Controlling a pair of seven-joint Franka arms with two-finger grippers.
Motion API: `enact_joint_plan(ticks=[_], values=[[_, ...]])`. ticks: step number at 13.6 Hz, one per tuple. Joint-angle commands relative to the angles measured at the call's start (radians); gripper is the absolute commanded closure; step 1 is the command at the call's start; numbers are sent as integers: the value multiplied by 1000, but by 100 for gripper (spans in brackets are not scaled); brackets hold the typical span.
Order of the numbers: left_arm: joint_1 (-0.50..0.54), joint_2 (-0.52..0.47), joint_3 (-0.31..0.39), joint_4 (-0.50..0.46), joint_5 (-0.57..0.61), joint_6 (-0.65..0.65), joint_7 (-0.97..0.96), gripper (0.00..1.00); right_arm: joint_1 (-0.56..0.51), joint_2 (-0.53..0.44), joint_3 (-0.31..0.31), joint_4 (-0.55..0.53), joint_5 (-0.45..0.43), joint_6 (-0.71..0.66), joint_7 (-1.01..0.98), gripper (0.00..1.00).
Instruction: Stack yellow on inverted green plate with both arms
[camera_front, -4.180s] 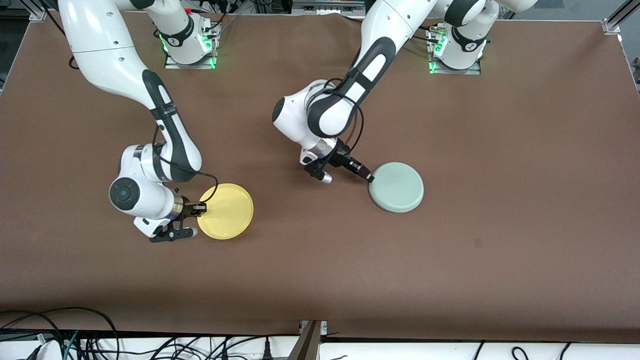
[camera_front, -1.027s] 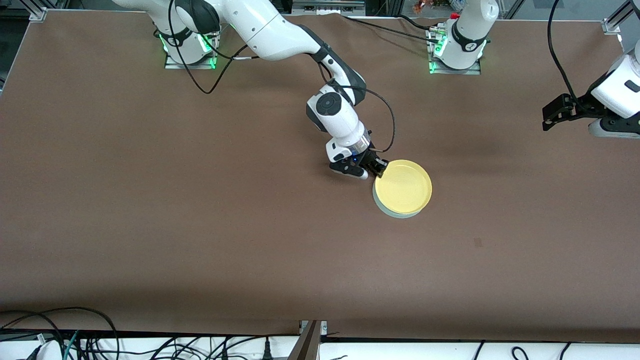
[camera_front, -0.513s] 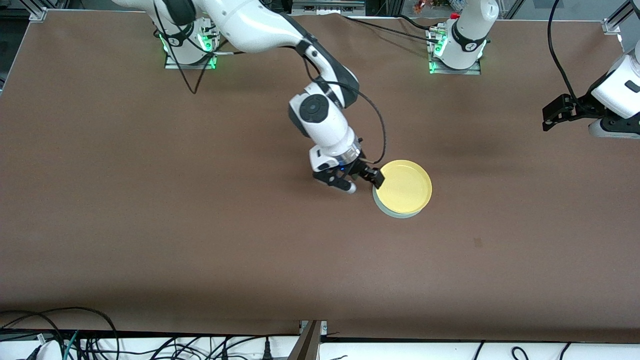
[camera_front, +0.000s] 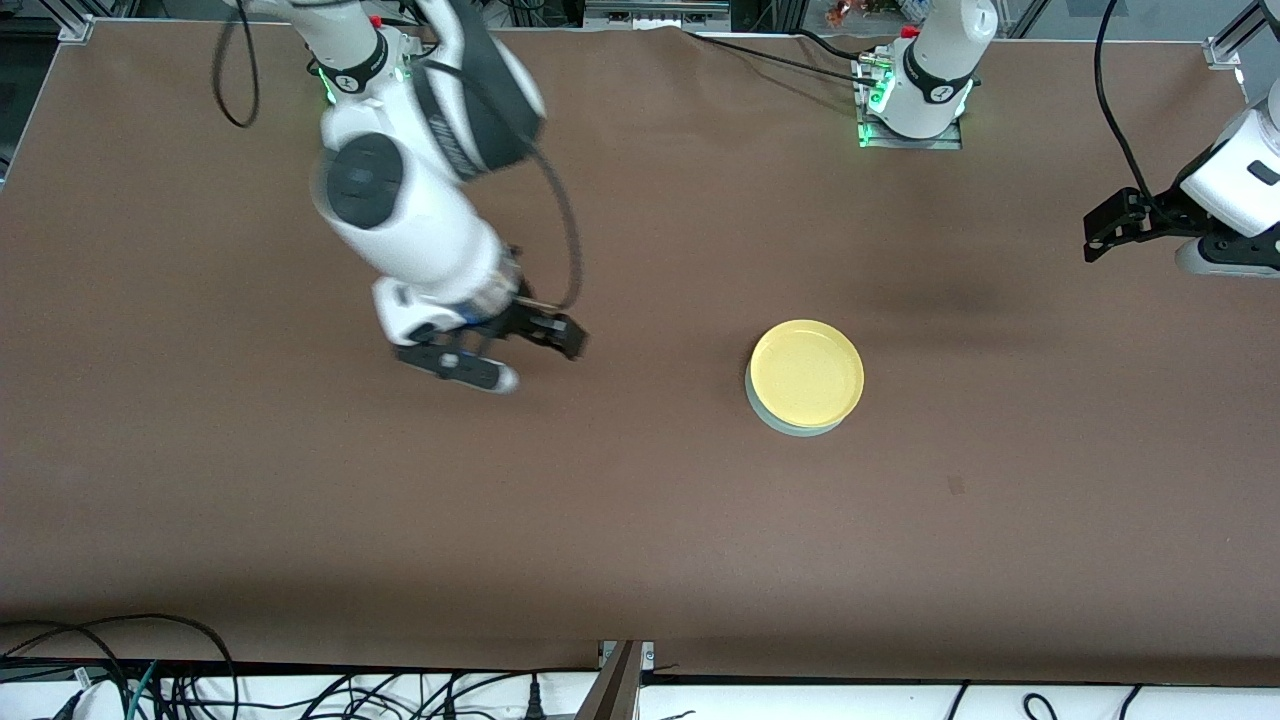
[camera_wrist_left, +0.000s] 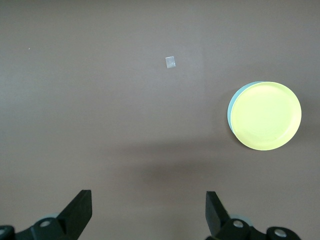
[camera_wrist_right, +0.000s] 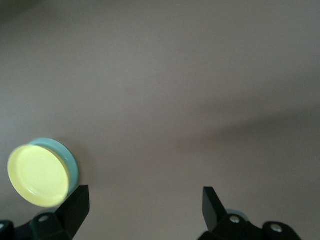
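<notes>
The yellow plate (camera_front: 806, 372) lies upright on the inverted green plate (camera_front: 790, 428), of which only a thin rim shows around it. My right gripper (camera_front: 560, 335) is open and empty, up over bare table, well away from the stack toward the right arm's end. Its wrist view shows the yellow plate (camera_wrist_right: 37, 175) and the green rim (camera_wrist_right: 71, 161) beside one fingertip (camera_wrist_right: 77, 202). My left gripper (camera_front: 1098, 238) is open and empty, waiting high over the left arm's end of the table. Its wrist view shows the yellow plate (camera_wrist_left: 265, 116) and a sliver of the green plate (camera_wrist_left: 231, 111).
The brown table (camera_front: 300, 520) carries nothing else but a small mark (camera_front: 956, 485), nearer the front camera than the stack; it also shows in the left wrist view (camera_wrist_left: 170, 62). Cables hang along the table's front edge (camera_front: 200, 680).
My right gripper has drawn back from the yellow plate's rim toward the right arm's end and risen. The stacked plates and the left arm have not moved.
</notes>
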Motion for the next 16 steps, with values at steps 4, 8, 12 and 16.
enact_joint_plan(ticks=[4, 8, 12, 16], values=[[5, 13, 0, 32, -21, -24, 18, 0, -319, -333, 172, -242, -128, -191, -224, 0], [5, 13, -2, 32, -23, -24, 16, 0, -605, -415, 398, -309, -297, -194, -489, 0], [4, 13, -2, 32, -24, -24, 13, 0, -615, -409, 403, -278, -412, -183, -681, 0], [4, 13, -2, 32, -24, -25, 13, 0, -618, -392, 398, -238, -408, -191, -680, 0]])
